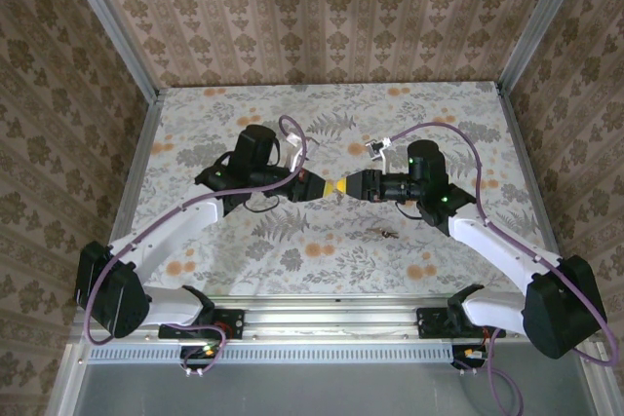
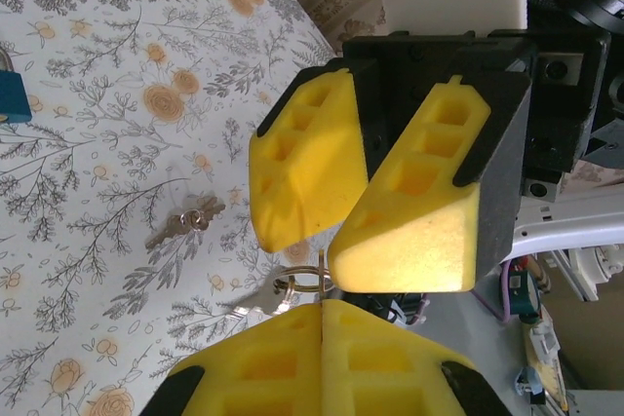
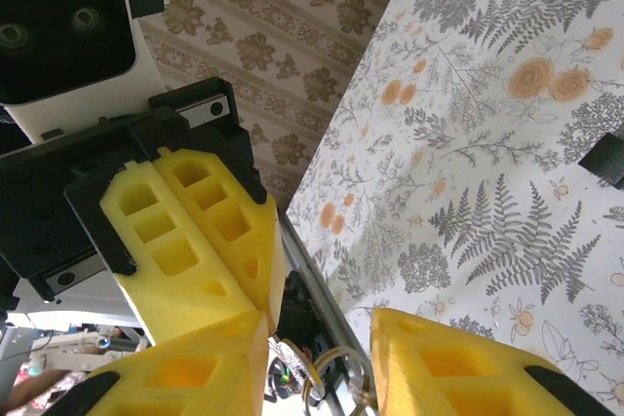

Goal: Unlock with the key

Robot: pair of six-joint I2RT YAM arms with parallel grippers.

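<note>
My left gripper [image 2: 322, 307] is shut on the thin wire ring [image 2: 304, 283] of the key [image 2: 255, 299], whose silver blade sticks out to the left above the table. The right gripper [image 3: 320, 340] faces it tip to tip, open, with its yellow fingers [image 2: 409, 231] on either side of the ring [image 3: 336, 377]. In the top view the two grippers [image 1: 336, 187] meet over the middle of the table. The blue padlock [image 2: 12, 104] lies on the table at the far left edge of the left wrist view.
A second small metal key on a ring [image 1: 380, 233] lies loose on the flowered tablecloth [image 1: 322, 124] just in front of the grippers, also in the left wrist view [image 2: 185, 224]. Wallpapered walls close in the table on three sides.
</note>
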